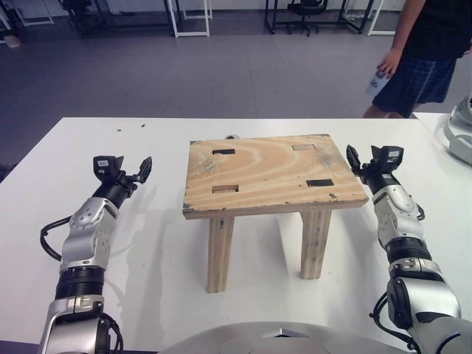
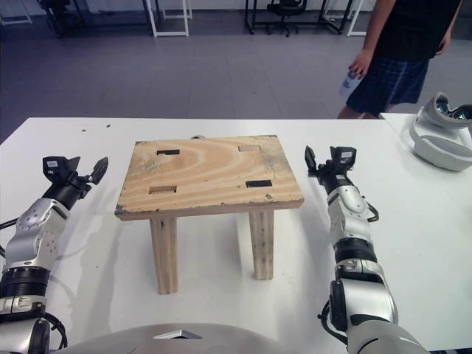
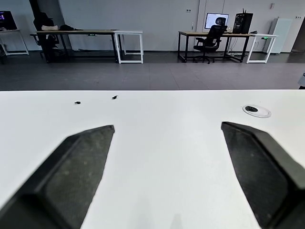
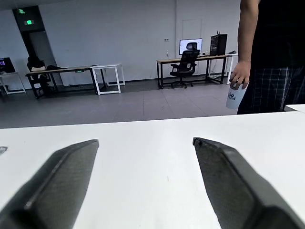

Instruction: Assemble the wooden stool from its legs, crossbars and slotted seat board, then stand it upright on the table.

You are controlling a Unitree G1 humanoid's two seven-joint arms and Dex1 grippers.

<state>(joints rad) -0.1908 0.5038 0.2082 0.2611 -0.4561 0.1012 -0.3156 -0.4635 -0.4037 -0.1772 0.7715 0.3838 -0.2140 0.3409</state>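
The wooden stool (image 1: 273, 177) stands upright in the middle of the white tabletop (image 1: 147, 258). The left tool (image 1: 125, 171) and right tool (image 2: 323, 159), both spread and holding nothing, move in the air beside it, not touching

Office lab, desks (image 3: 76, 32), swivel chair (image 3: 212, 40), monitor (image 3: 216, 20)

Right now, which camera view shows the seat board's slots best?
The left eye view: the seat board sits near the middle, seen from above, with all four slots on its top. The right eye view gives nearly the same, shifted left. Both wrist views look over the table toward the room.
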